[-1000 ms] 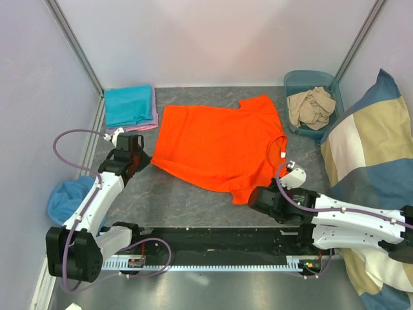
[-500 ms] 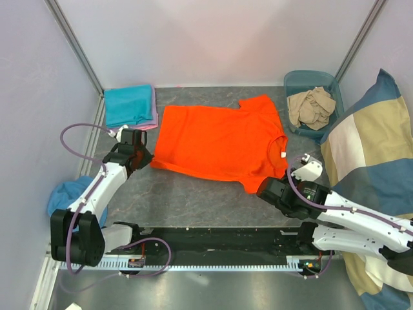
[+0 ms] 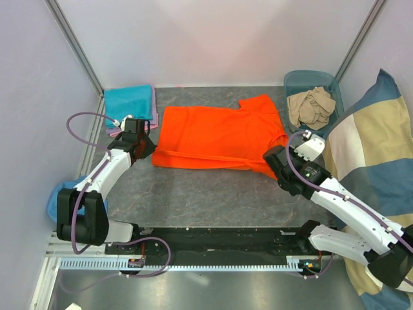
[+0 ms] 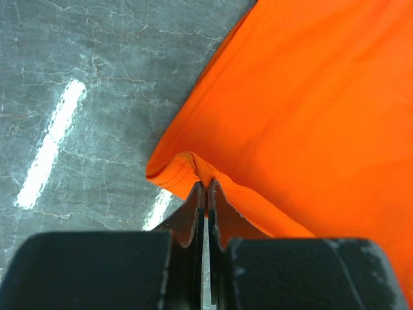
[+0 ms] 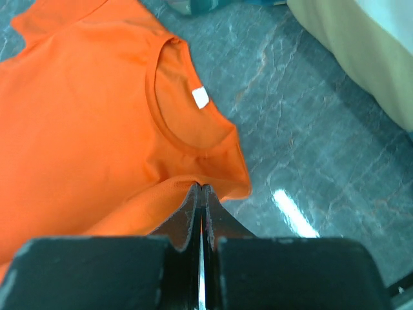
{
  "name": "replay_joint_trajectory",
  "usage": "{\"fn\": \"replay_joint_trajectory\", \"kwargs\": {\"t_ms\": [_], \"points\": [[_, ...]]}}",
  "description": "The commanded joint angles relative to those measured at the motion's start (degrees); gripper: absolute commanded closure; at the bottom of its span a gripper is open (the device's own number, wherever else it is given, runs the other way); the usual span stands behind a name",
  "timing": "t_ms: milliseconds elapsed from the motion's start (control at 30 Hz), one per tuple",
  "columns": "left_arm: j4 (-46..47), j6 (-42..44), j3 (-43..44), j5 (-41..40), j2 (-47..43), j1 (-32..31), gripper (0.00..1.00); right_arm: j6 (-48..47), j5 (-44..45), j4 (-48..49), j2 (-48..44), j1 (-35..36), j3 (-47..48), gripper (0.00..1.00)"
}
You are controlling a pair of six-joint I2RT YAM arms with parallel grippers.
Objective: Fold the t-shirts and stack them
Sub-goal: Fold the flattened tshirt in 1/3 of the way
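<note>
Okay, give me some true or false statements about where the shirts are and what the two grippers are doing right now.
1. The left gripper and the right gripper are both shut on the orange t-shirt. True.
2. The beige t-shirt lies spread flat on the table. False: it sits crumpled in the bin.
3. A folded teal t-shirt lies at the far left corner. True.
4. The white neck label is at the left gripper's end. False: it is near the right gripper.
5. The orange t-shirt is stacked on the teal one. False: it lies beside it.
</note>
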Motion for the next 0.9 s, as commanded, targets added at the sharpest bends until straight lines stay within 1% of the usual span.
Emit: {"fn": "replay_joint_trajectory", "kwargs": {"t_ms": [0,100,200,867], "points": [[2.6,2.2,3.0,-0.8,1.4,-0.1,0.98,-15.5,-6.3,12.3,1.3,-6.9,-0.4,1.00],[2.8,2.3,3.7,-1.1,2.1,0.0,0.98,-18.9,-9.3,15.3,3.0,-10.7,-0.4,1.00],[2.9,2.3,4.8,-1.5,3.0,0.0,0.98,-20.5,-12.3,18.1,4.7,-12.8,-0.5,1.00],[4.4,2.0,12.0,-2.1,13.3,-0.1,0.98,-28.6,-20.7,28.8,14.3,-22.7,1.0,1.00]]}}
